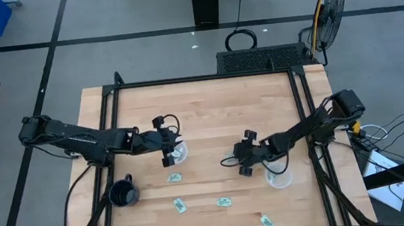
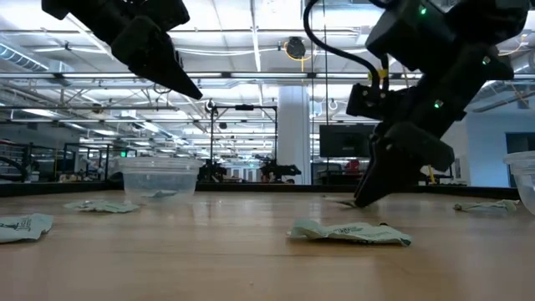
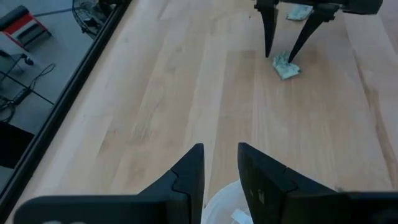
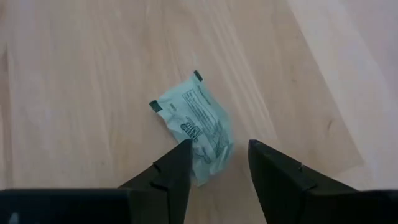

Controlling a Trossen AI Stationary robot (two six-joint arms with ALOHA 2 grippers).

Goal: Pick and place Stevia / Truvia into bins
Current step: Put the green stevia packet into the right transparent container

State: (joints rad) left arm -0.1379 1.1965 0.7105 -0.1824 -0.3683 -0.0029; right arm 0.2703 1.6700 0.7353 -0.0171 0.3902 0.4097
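Right wrist view: the right claw (image 4: 217,163) is low over one crumpled sachet (image 4: 198,126) on the worktop (image 4: 74,74).
Its fingers stand spread on both sides of the sachet, not pinching it. The left claw (image 1: 170,148), also spread, hangs above the left cup (image 1: 180,153).

The right gripper (image 4: 217,163) covers the near end of a green-and-white sachet (image 4: 196,127), whose print is too small to read. Beneath the left gripper (image 3: 221,163), the clear cup (image 3: 227,208) is cut off by the picture's edge, its contents mostly hidden.
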